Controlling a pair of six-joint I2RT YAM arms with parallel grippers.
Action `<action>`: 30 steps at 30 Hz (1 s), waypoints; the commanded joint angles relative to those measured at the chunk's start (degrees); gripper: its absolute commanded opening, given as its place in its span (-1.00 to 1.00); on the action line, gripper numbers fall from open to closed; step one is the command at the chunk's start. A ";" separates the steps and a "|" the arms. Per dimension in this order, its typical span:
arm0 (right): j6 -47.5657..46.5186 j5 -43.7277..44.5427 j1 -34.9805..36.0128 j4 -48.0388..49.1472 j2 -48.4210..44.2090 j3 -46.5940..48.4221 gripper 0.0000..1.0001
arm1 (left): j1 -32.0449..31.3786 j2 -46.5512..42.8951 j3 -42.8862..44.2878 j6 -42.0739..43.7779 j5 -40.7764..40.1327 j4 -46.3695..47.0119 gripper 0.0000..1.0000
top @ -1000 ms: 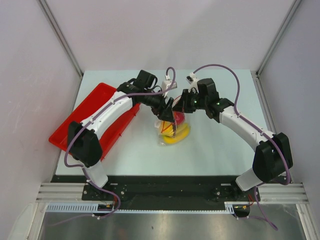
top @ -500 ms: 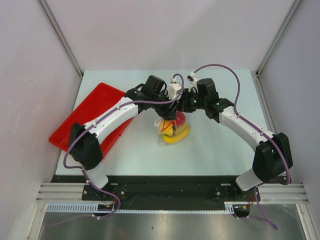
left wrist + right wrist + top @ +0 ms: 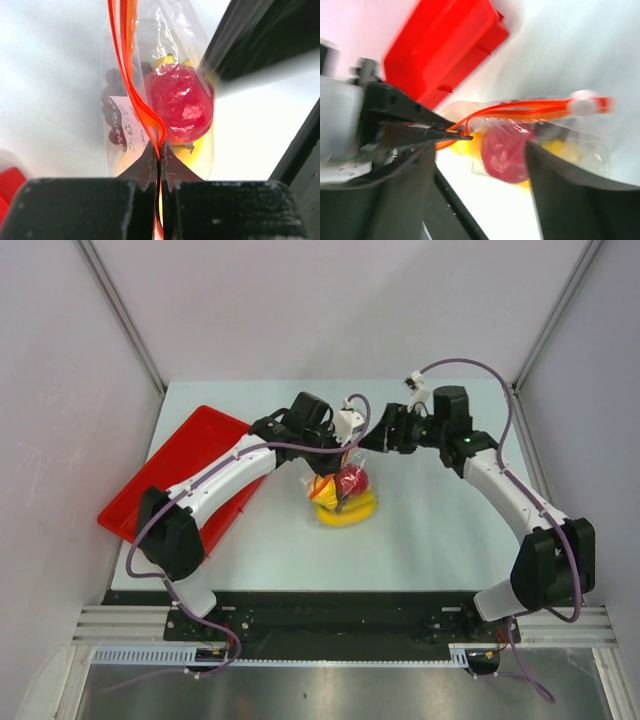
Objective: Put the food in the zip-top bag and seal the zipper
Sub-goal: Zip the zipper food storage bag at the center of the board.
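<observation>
Food (image 3: 342,502) is already inside the zip-top bag (image 3: 172,30): a red round fruit (image 3: 180,107) in front, a dark grape cluster (image 3: 112,100) behind the label, and a yellow banana bunch (image 3: 202,150) below; the yellow-orange fruit I cannot pick out. The bag sits near the middle of the table (image 3: 450,530), just right of the red tray (image 3: 195,445). Its mouth is lifted and its bottom seems to rest on the surface. The left fingers (image 3: 145,165) are clenched on the zipper (image 3: 131,85), pinching the red-orange strip partway along. From that pinch the two tracks spread apart, so the mouth looks unsealed along most of its length. In the right wrist view the strip runs straight away from the left pinch, across the picture, to a small white slider piece (image 3: 581,101) at its far end. That long axis is what the next move depends on. The right fingers (image 3: 570,190) are spread wide and grasp nothing. They hang just off the bag's right side with the strip lying ahead of them between their tips, and of the two arms the right is the nearer to the free, white-tipped end. Closing the mouth would probably mean the right fingers taking that end and running along the strip toward the left pinch, which anchors it. Whether the white piece is a true slider is hard to tell through the blur.
</observation>
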 commanded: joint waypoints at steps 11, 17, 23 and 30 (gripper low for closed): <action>-45.27 -15.62 -5.23 -8.48 -21.27 -13.36 0.57 | 8.95 -15.89 -13.11 33.15 22.06 -3.10 -1.00; -46.51 -14.48 -2.25 3.64 -23.47 -22.42 0.43 | 10.09 -20.38 -22.88 41.51 26.29 1.03 -1.00; -46.77 -12.37 1.36 15.49 -24.35 -29.53 0.22 | 11.85 -21.00 -25.10 47.23 26.91 0.86 -0.99; -44.84 -10.18 4.88 25.70 -21.89 -31.74 0.21 | 13.17 -19.07 -23.07 50.56 28.41 -2.21 -1.00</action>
